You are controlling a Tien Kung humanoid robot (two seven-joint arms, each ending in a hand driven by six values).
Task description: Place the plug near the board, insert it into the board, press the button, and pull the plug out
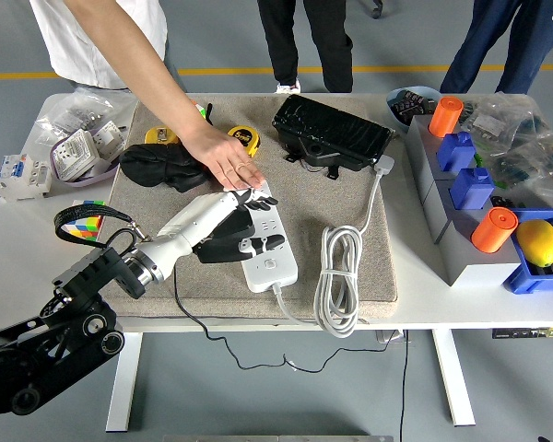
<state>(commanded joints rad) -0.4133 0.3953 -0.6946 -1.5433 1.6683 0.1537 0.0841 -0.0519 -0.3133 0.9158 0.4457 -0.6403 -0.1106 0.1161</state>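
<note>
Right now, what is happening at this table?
The robot's left hand reaches over the white power strip on the grey mat, holding a black plug against the strip. A person's hand presses flat on the strip's far end, steadying it. Whether the plug is seated cannot be seen.

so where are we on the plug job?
Plug is at the board: left hand holds the black plug over the white power strip, which a person's hand steadies at its far end. Whether it is seated I cannot tell. Button press and pull-out remain.
</note>
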